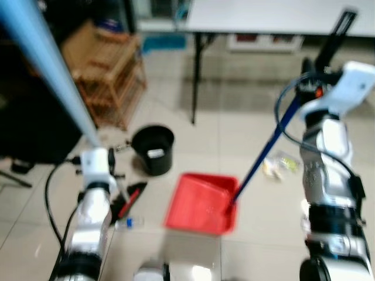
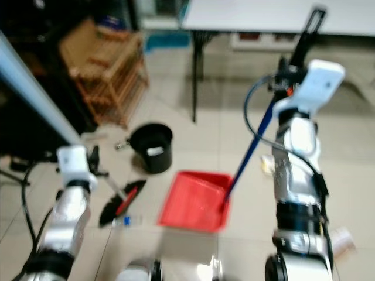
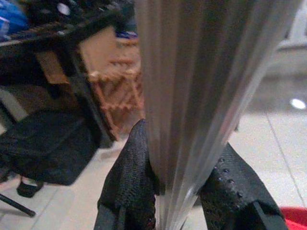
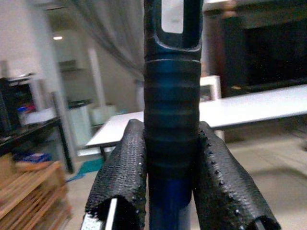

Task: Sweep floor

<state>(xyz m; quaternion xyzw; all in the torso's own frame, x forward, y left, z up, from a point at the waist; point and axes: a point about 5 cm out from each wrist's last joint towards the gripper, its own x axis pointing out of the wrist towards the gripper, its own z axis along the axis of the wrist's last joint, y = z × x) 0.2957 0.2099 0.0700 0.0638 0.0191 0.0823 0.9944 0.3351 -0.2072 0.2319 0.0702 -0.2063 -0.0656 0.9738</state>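
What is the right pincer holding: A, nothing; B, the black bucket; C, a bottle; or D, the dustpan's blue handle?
D: the right pincer is clamped on the blue handle, which runs down to the red dustpan above the floor.

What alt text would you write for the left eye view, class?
A red dustpan hangs above a tiled floor, its blue handle held by the right gripper. The left gripper holds a broom pole above the brush, beside a black bucket and a table.
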